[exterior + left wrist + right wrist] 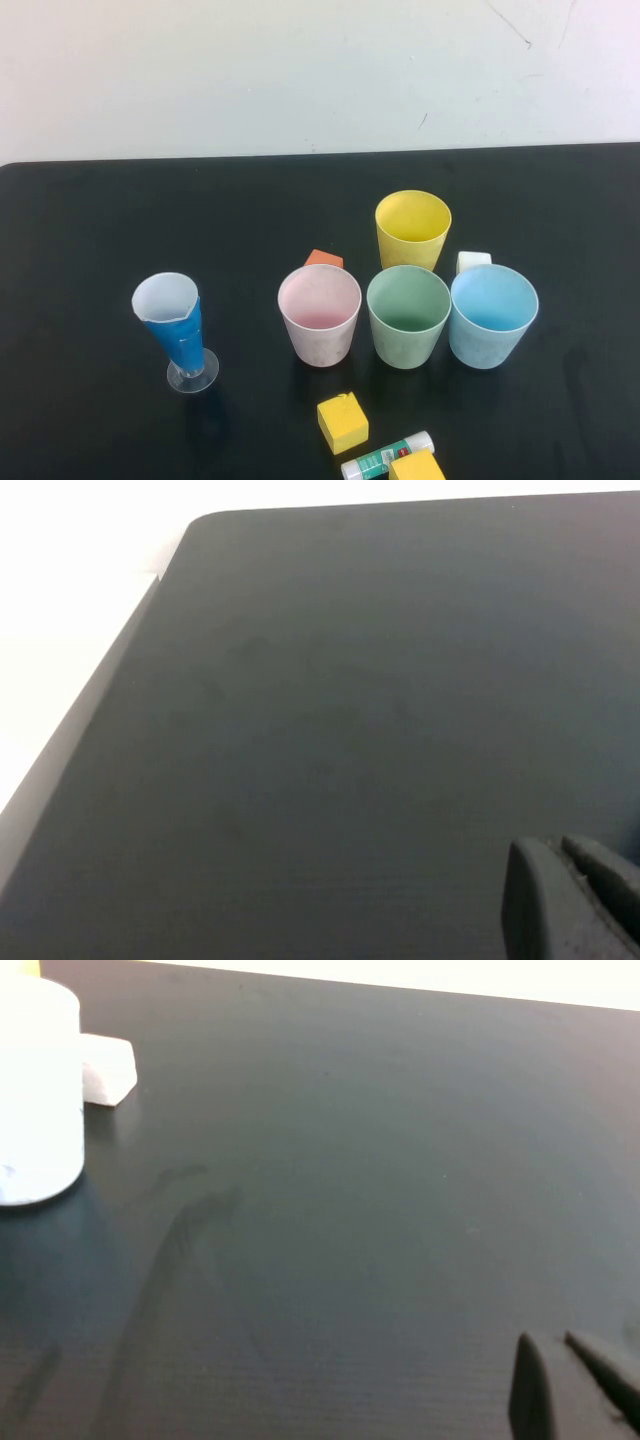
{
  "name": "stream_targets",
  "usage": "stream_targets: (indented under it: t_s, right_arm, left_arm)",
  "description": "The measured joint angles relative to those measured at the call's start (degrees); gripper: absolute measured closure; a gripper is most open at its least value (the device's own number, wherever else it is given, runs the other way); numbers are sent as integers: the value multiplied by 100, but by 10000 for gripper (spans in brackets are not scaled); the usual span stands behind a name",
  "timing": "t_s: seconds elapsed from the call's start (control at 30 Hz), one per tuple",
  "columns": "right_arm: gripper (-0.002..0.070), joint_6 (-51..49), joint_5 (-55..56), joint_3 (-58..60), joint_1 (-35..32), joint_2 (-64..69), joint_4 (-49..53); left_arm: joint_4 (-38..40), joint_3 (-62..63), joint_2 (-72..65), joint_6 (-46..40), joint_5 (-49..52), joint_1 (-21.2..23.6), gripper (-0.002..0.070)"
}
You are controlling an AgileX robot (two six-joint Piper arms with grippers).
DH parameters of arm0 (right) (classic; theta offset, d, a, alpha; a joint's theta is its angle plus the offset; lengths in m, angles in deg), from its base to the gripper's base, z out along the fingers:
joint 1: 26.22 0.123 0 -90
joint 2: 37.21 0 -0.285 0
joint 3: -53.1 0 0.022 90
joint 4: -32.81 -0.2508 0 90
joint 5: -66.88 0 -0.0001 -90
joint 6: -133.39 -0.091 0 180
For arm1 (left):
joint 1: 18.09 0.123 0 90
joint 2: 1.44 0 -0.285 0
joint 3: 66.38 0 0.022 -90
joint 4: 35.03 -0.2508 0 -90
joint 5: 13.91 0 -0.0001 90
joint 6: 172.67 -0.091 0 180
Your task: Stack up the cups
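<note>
Four tapered, handleless plastic cups stand upright and unstacked on the matte black bench [100, 240], all showing nothing inside. Taking the green cup [408, 316] as landmark: the pink cup [319, 314] stands just to its left, the light blue cup [492, 315] just to its right with rims nearly touching, and the yellow cup [413, 229] just behind it. Well to the left of the green cup stands a tall narrow blue cone glass [175, 328] on a clear round foot, with a white inside. An orange block [323, 259] peeks out behind the pink cup; a small white block [473, 261] sits behind the blue cup. In front of the green cup lie a yellow cube [342, 422], a glue stick [386, 457] with a green label, and a second yellow block [417, 467] at the bench's near edge.

The bench is bare and open far left of the green cup and behind the yellow cup up to the pale wall.

The left hand [570, 905] hovers over bare bench far from a rounded corner; the right hand [570, 1385] hovers over bare bench to the right of the blue cup. Each shows dark fingers close together, holding nothing.
</note>
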Motion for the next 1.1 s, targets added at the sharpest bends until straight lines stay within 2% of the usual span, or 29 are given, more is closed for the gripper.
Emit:
stream_targets:
  t_s: [0.5, 0.63, 0.7, 0.8, 0.97, 1.1]
  right_arm:
    - [679, 0, 0, 0, 0, 0, 9]
    - [679, 0, 0, 0, 0, 0, -201]
    - [679, -45, 0, 0, 0, 0, -526]
    - [679, -363, 0, 10, 0, 0, -1472]
    - [679, -1174, -56, 23, 0, 0, -3672]
    - [679, -1132, 42, 23, 0, 0, -4086]
  left_arm:
    - [12, 0, 0, 0, 0, 0, 677]
    - [393, 0, 0, 0, -223, 0, 677]
    - [835, -12, 0, 43, -489, 0, 677]
    - [2056, -12, 0, 227, -958, 0, 677]
    - [4705, -12, 0, 763, -1313, 0, 677]
    - [5452, -12, 0, 857, -1401, 0, 677]
